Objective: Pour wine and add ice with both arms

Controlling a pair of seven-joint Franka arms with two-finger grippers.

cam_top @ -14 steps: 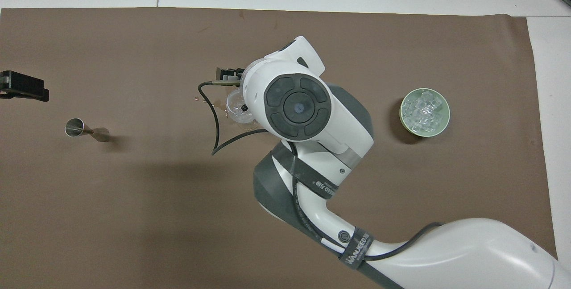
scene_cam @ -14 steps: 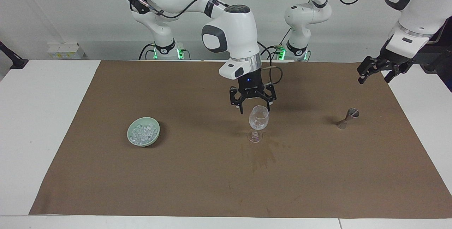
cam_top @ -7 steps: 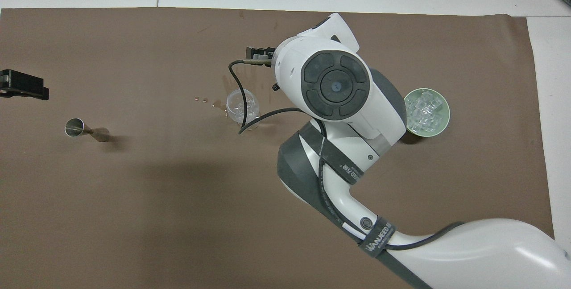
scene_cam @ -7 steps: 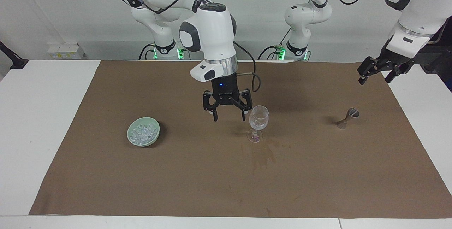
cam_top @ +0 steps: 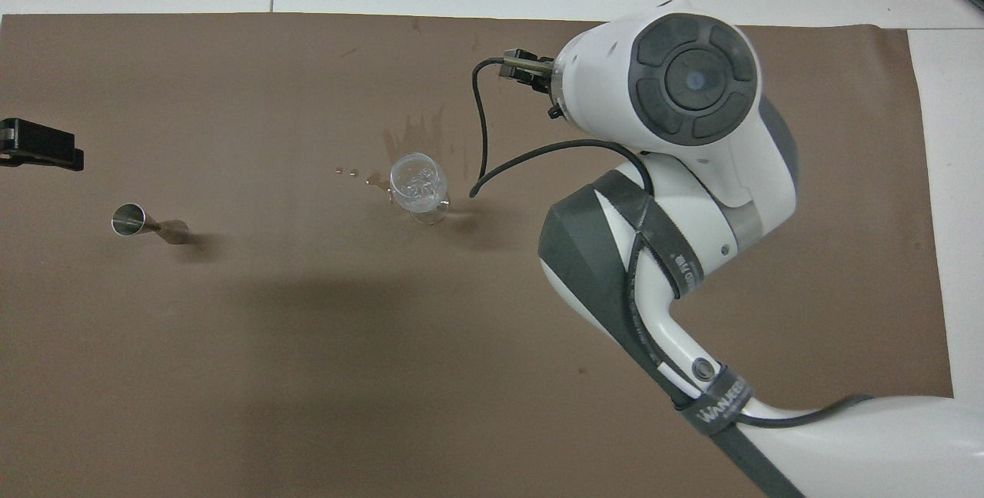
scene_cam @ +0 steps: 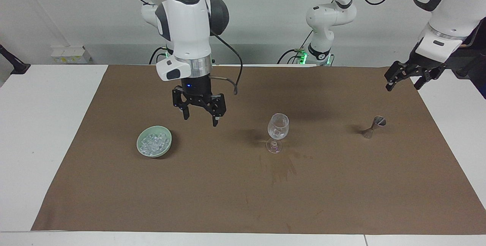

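Note:
The ice (scene_cam: 153, 143) lies heaped in a pale green bowl (scene_cam: 141, 148) toward the right arm's end of the brown mat. A clear stemmed glass (scene_cam: 278, 127) (cam_top: 417, 187) stands mid-mat with a few clear cubes in it. My right gripper (scene_cam: 200, 120) hangs open and empty over the mat between bowl and glass, closer to the bowl. In the overhead view the right arm (cam_top: 696, 91) hides most of its gripper and all of the bowl. My left gripper (scene_cam: 402, 85) (cam_top: 42, 151) waits open above the mat's edge at the left arm's end. No wine shows in either view.
A small metal jigger (scene_cam: 374, 126) (cam_top: 144, 222) stands on the mat near the left gripper. A dark wet stain (scene_cam: 281, 167) (cam_top: 421, 131) marks the mat just farther from the robots than the glass. The mat lies on a white table (scene_cam: 41, 124).
The right gripper, open throughout, has swung from directly over the glass toward the bowl. The left arm has not moved.

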